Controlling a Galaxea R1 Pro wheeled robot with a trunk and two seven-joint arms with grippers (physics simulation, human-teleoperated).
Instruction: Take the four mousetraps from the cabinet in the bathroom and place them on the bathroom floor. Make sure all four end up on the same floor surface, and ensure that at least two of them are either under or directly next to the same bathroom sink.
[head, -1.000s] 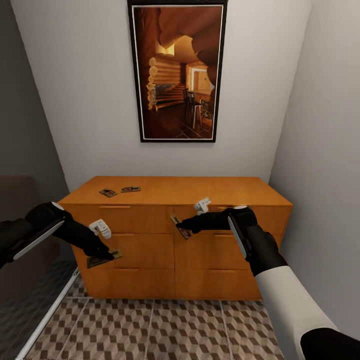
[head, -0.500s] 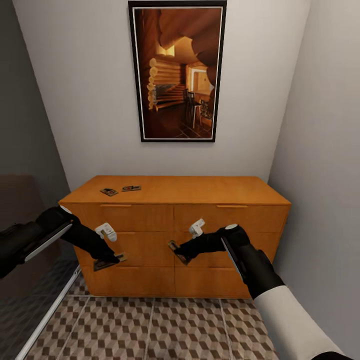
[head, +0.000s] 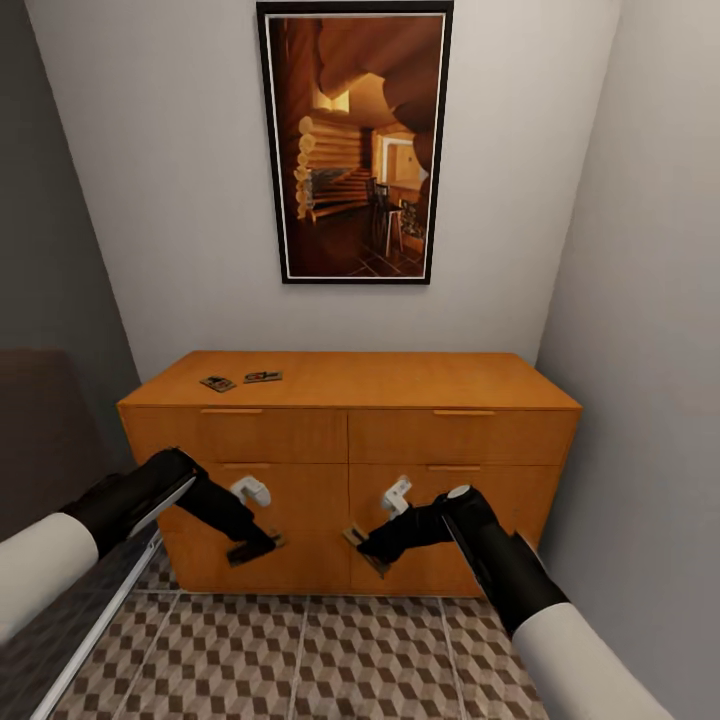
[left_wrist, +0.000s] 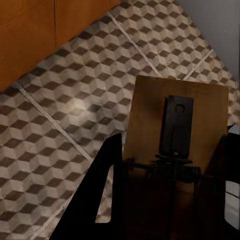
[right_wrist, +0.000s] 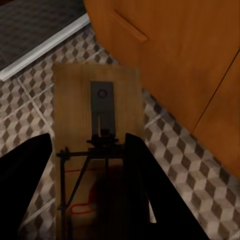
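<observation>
I've got both claws low in front of the cabinet (head: 350, 470), above the bathroom floor (head: 330, 650). Left claw (head: 255, 548) clamped on one mousetrap (left_wrist: 175, 125), right claw (head: 368, 550) clamped on another mousetrap (right_wrist: 97, 125). Two more mousetraps (head: 240, 380) lie on the cabinet top, left side, near each other

Four mousetraps: two (head: 217, 384) (head: 262, 377) on top of the cabinet (head: 350, 470), two (head: 255, 548) (head: 362, 548) held in front of it; one framed picture (head: 354, 140) above it
</observation>
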